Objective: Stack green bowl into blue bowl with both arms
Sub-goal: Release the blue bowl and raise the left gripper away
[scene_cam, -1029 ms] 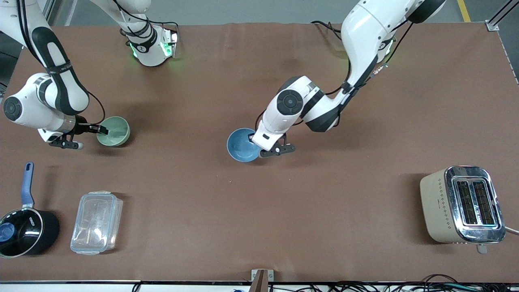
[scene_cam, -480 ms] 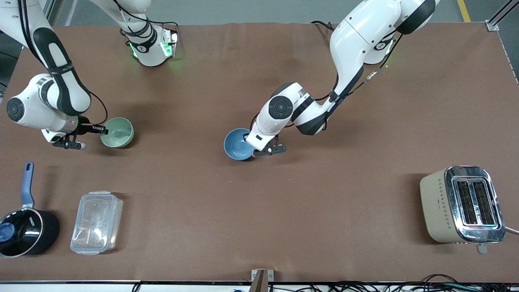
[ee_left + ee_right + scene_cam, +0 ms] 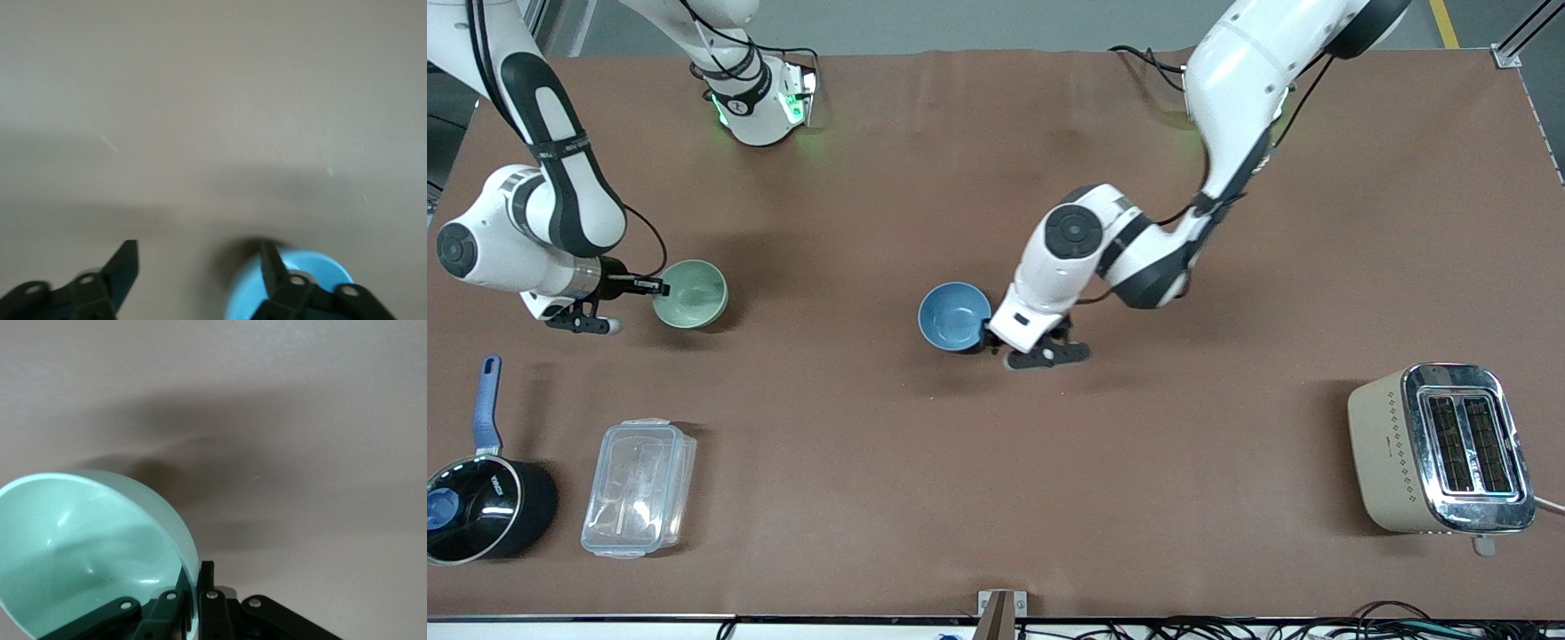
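The blue bowl (image 3: 955, 317) sits upright on the brown table near its middle. My left gripper (image 3: 996, 340) is open right beside it, toward the left arm's end. In the left wrist view the left gripper (image 3: 199, 270) has its jaws spread wide, and one fingertip (image 3: 272, 263) overlaps the blue bowl's (image 3: 320, 272) edge. My right gripper (image 3: 655, 286) is shut on the rim of the green bowl (image 3: 692, 293), toward the right arm's end. In the right wrist view the right gripper (image 3: 194, 587) pinches the green bowl's (image 3: 87, 540) wall, and the bowl is tilted, with its shadow on the table.
A black saucepan with a blue handle (image 3: 480, 502) and a clear plastic box (image 3: 639, 487) stand near the front camera at the right arm's end. A beige toaster (image 3: 1440, 449) stands near the front camera at the left arm's end.
My left gripper let go of the blue bowl, opened and drew back toward the left arm's end. My right gripper carried the green bowl slightly toward the blue bowl.
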Available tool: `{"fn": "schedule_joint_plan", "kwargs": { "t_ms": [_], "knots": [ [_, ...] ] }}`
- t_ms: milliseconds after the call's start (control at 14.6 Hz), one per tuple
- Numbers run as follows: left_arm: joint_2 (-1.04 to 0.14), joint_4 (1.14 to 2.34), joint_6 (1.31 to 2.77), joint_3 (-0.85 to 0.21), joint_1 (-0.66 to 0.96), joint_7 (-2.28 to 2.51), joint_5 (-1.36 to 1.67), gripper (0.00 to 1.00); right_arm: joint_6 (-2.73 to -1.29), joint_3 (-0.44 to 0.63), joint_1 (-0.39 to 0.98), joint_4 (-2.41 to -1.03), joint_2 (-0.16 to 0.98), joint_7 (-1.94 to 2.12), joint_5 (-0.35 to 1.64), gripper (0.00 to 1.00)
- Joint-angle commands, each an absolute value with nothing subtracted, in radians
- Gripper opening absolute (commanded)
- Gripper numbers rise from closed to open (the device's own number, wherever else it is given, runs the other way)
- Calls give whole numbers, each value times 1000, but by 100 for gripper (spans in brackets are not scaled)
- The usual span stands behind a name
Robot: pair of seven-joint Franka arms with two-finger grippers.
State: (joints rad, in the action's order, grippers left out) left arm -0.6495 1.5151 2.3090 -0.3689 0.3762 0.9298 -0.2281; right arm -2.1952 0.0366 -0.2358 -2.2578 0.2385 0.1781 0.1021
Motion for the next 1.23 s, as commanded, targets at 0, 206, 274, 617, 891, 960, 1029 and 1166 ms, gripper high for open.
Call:
{"fn": "schedule_joint_plan", "kwargs": {
  "t_ms": [0, 206, 274, 617, 891, 960, 1029, 1166],
  "knots": [
    [-508, 1503, 2111, -364, 296, 821, -262, 100, -2039, 40, -166, -2182, 180, 54, 114, 5],
    [-396, 1491, 1973, -365, 188, 631, -261, 100, -1906, 38, -85, -2083, 179, -87, 114, 5],
    [-358, 1491, 1941, -365, 151, 564, -259, 100, -1879, 38, -57, -2060, 179, -125, 120, 5],
    [-177, 1493, 1728, -374, -9, 226, -218, 100, -1740, 38, 61, -1903, 184, -296, 296, 5],
    [-10, 1587, 1651, -266, -23, 54, -91, 100, -1758, 38, 248, -1822, 186, -382, 310, 4],
    [29, 1618, 1641, -197, 27, 42, -59, 100, -1784, 38, 285, -1824, 186, -382, 328, 4],
    [67, 1647, 1623, -116, 87, 41, -32, 100, -1808, 38, 320, -1824, 186, -382, 356, 4],
    [97, 1661, 1563, -42, 149, 37, -26, 100, -1888, 38, 383, -1827, 193, -382, 377, 4]
  ]
}}
